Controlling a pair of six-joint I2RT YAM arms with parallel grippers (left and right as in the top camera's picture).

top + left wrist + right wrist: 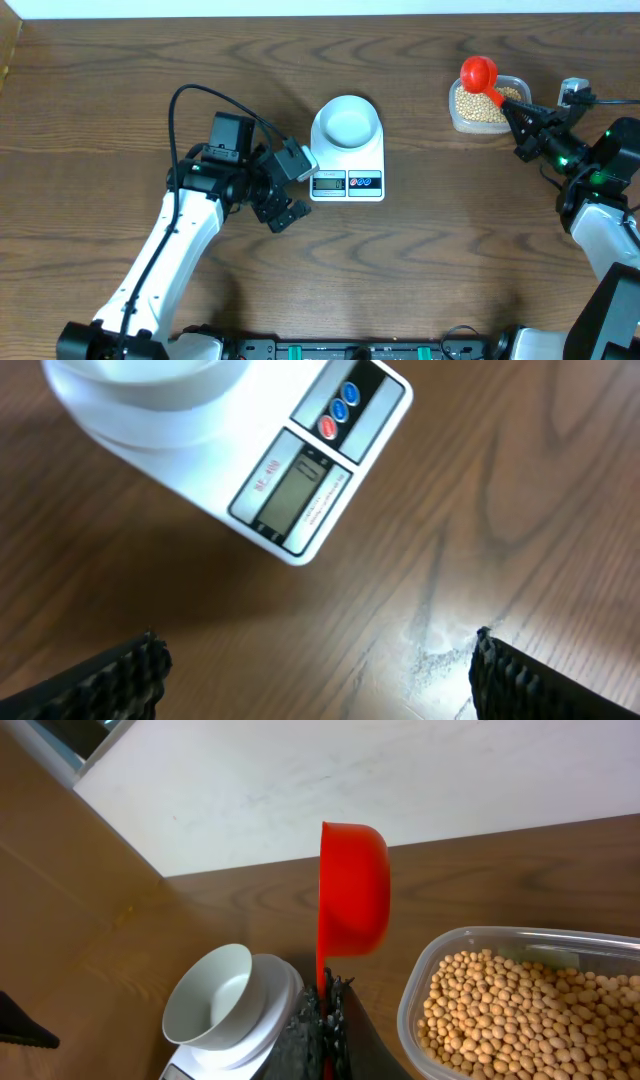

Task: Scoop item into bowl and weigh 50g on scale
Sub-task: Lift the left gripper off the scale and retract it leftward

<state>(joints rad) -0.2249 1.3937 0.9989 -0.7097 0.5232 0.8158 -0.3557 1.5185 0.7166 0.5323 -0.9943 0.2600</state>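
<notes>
The white scale (347, 170) sits mid-table with the empty pale bowl (346, 122) on it; both also show in the left wrist view, the scale (300, 470) and the bowl (140, 385), and in the right wrist view, the bowl (208, 997). Tan beans (480, 105) fill a clear tub (455, 118) at the back right, also seen in the right wrist view (530, 1010). My right gripper (520, 118) is shut on the handle of a red scoop (478, 73), held over the tub's left edge; the scoop (352, 900) looks empty. My left gripper (290, 190) is open and empty, just left of the scale's front.
Bare wooden tabletop surrounds the scale. A pale glare of light on the wood (435, 645) lies between my left fingers. The table's back edge and a white wall (350, 770) lie beyond the tub.
</notes>
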